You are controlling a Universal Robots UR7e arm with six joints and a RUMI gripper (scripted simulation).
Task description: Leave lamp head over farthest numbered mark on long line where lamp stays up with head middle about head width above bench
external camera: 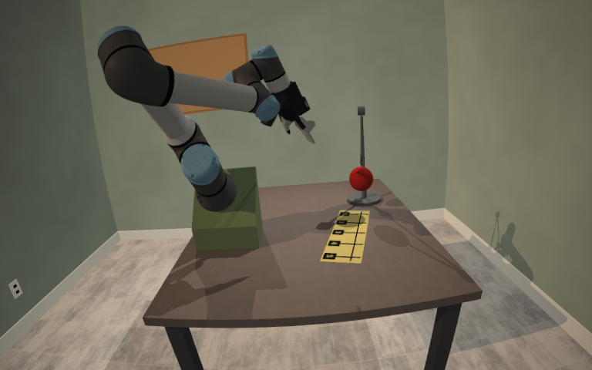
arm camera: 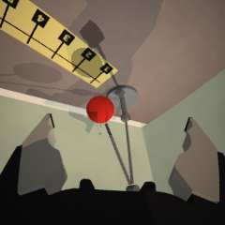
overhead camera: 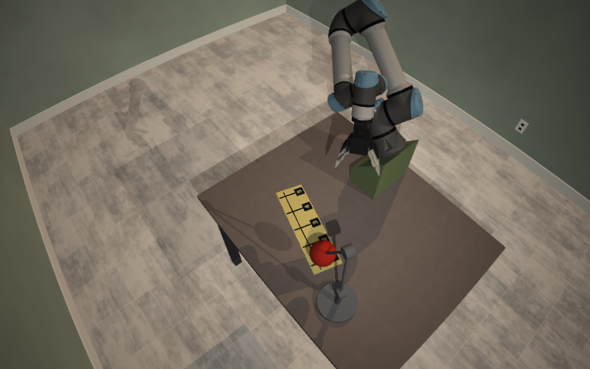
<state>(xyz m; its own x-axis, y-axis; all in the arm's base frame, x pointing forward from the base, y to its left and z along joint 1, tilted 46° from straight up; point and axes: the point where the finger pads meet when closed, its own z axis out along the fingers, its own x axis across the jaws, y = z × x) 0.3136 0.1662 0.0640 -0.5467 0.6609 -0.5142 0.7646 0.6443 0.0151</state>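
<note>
The jaws (overhead camera: 357,170) (external camera: 301,136) stand wide open, gripping nothing, well apart from the lamp's red head (overhead camera: 323,254) (external camera: 361,179) (arm camera: 100,109).

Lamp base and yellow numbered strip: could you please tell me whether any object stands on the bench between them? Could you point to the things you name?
No object stands between the lamp base (overhead camera: 326,310) (external camera: 354,200) (arm camera: 133,95) and the yellow strip (overhead camera: 284,201) (external camera: 358,258) (arm camera: 14,29); the exterior view shows only shadowed bench there.

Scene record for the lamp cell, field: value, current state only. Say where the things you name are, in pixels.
gripper (overhead camera: 356,170) (external camera: 301,136) (arm camera: 118,116): open, holding nothing, away from the lamp
lamp head (overhead camera: 323,254) (external camera: 361,179) (arm camera: 100,109): red ball, raised off the table
lamp base (overhead camera: 328,310) (external camera: 354,200) (arm camera: 133,96): grey disc, on the table
strip (overhead camera: 287,201) (external camera: 364,237) (arm camera: 23,35): yellow, marks 1 to 5, mark 1 nearest the base
block (overhead camera: 393,171) (external camera: 227,239): green, under the arm
</note>
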